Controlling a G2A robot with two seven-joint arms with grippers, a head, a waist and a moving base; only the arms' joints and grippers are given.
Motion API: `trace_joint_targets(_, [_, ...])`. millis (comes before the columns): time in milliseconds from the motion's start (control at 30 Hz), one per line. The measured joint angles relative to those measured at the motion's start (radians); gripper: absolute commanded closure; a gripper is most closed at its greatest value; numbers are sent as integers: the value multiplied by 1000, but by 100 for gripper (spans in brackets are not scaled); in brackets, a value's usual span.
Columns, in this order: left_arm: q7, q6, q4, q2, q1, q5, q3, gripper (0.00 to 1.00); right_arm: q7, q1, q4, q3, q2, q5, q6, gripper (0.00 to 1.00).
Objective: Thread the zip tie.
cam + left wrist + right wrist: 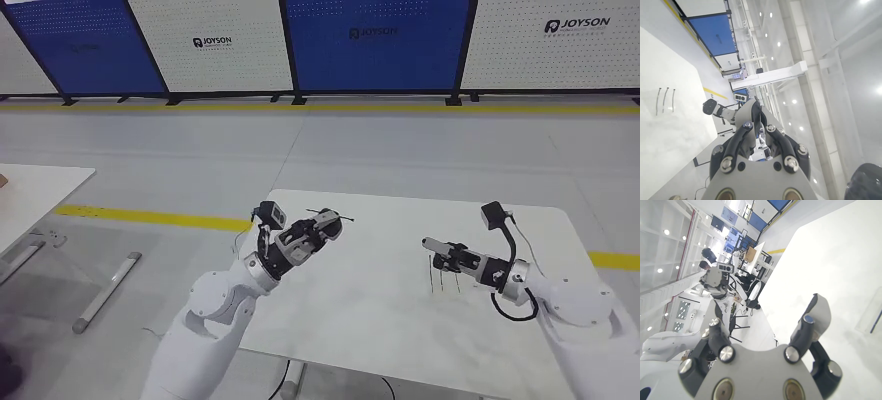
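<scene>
A: Where's the zip tie (338, 214)?

B: It's pinched in the left hand (322, 226), which is clenched on it and held up above the worktop (380, 310), near the far-left corner. From above, the tie shows as a thin dark strand sticking out on both sides of the fingertips.

A: Which way does it run?

B: Roughly along the far edge, with one end aimed across toward the right hand (440, 252). I can't tell which end is the head — it's too fine to see.

A: And the right hand?

B: It's released, with its fingers spread wide and nothing in them. It hangs over the right half of the worktop, well apart from the tie.

A: Anything else there?

B: Three spare ties (664, 99) lie flat and side by side, running from far edge to near edge, just on the near side of the right hand.

A: So what does the next move depend on?

B: On the gap, I'd say. The right hand is the free one, and the tie lies toward the left edge from it — so it would have to come along the tie's own line to catch the loose end.
</scene>
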State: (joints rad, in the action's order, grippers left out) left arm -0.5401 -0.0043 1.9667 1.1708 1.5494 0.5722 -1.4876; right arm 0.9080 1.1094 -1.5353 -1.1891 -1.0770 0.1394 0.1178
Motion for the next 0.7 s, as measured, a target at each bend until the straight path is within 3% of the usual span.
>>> trace_joint_targets(133, [-25, -20, 92, -6, 55, 18, -51, 100, 0, 0, 0, 0, 0, 0, 0, 0])
trace_joint_targets(333, [-59, -67, 172, -9, 124, 21, -83, 100, 0, 0, 0, 0, 0, 0, 0, 0])
trace_joint_targets(433, [-53, -70, 181, -10, 140, 21, -87, 100, 0, 0, 0, 0, 0, 0, 0, 0])
trace_joint_targets(700, [-52, -69, 180, -10, 140, 21, -86, 100, 0, 0, 0, 0, 0, 0, 0, 0])
